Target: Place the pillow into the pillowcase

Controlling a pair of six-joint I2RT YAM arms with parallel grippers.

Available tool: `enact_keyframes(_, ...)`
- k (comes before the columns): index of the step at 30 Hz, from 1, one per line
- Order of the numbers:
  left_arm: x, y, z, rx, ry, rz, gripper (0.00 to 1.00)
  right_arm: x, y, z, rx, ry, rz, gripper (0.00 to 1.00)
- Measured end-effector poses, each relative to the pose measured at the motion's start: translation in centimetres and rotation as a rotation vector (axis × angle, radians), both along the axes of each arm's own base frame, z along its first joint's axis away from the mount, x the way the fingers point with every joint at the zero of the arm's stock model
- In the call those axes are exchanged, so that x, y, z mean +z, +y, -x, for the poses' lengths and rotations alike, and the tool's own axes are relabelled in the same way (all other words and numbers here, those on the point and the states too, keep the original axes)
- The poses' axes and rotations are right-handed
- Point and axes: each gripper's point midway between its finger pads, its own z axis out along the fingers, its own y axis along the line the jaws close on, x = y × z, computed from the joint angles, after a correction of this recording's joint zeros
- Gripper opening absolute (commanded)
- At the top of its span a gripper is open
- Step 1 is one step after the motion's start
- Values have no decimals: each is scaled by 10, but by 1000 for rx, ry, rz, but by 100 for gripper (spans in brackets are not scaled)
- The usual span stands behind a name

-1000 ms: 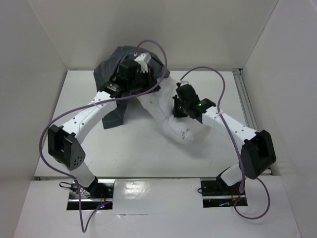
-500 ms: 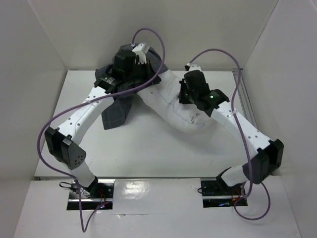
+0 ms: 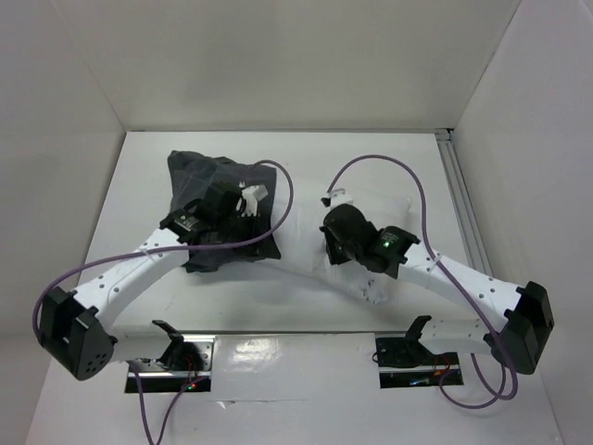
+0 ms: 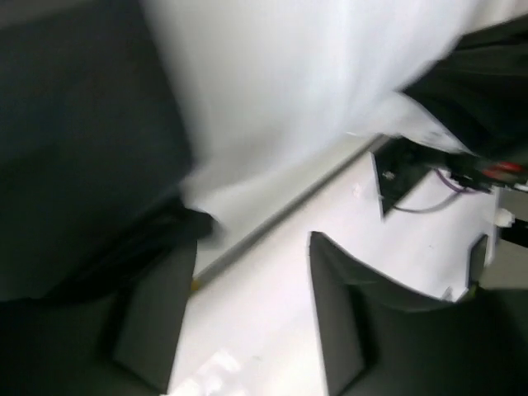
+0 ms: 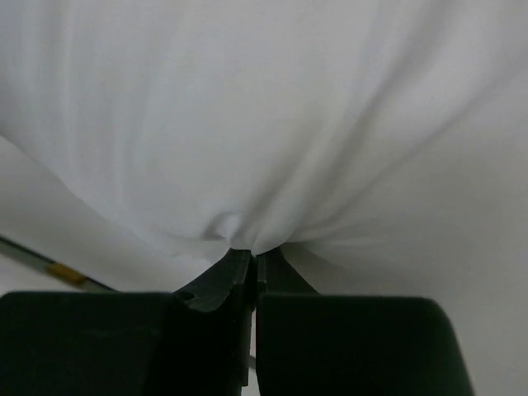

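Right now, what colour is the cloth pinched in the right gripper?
Plain white, no pattern: it is the pillow. The right wrist view shows it best.

White table [image 3: 306, 167] inside three-sided enclosure. Plain white back wall [image 3: 278, 65], left wall [image 3: 46, 185], right wall [image 3: 537, 167], all matte. Aluminium rail [image 3: 460, 199] along table's right edge, at foot of right wall. Glossy reflective strip [image 3: 287, 350] across near edge. White front ledge [image 3: 296, 408] below it. Left wrist view: blurred, pale table surface, straight seam [image 4: 280, 210] crossing diagonally.
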Motion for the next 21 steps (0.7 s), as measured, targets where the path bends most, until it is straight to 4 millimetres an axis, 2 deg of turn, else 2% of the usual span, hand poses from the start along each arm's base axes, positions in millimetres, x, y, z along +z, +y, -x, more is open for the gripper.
enact_keyframes(1, 3, 2, 7, -13, 5, -4, 77, -5, 3, 8, 19, 19, -5, 1)
enact_keyframes(2, 12, 3, 12, -26, -3, -4, 82, -7, 5, 12, 31, 31, -16, 11)
enact_keyframes(3, 26, 2, 13, -39, -28, 6, 85, -4, 7, 12, 29, 29, -29, 47)
enact_keyframes(4, 43, 0, 11, -46, -60, 19, 87, -1, 7, 12, 23, 24, -42, 64)
enact_keyframes(6, 88, -4, 3, -61, -159, 60, 85, 10, 8, 9, 17, 3, -54, 84)
enact_keyframes(8, 128, -6, -5, -73, -260, 97, 79, 28, 9, 1, -4, -40, -72, 90)
enact_keyframes(9, 147, -7, -10, -76, -307, 115, 68, 41, 9, -5, -22, -72, -83, 92)
enact_keyframes(11, 171, -8, -21, -71, -367, 125, 57, 67, 7, -16, -63, -139, -104, 98)
enact_keyframes(12, 180, -9, -31, -63, -389, 122, 57, 81, 5, -21, -88, -175, -116, 100)
enact_keyframes(13, 185, -8, -43, -44, -410, 107, 61, 94, 2, -27, -116, -208, -125, 100)
enact_keyframes(15, 189, -9, -78, 21, -426, 55, 67, 118, -12, -42, -199, -267, -135, 100)
enact_keyframes(18, 178, -12, -142, 133, -436, -55, 76, 130, -50, -81, -354, -285, -130, 100)
enact_keyframes(20, 162, -14, -186, 197, -444, -139, 80, 125, -86, -110, -457, -260, -137, 100)
enact_keyframes(21, 147, -11, -203, 230, -423, -202, 80, 117, -108, -122, -506, -232, -144, 100)
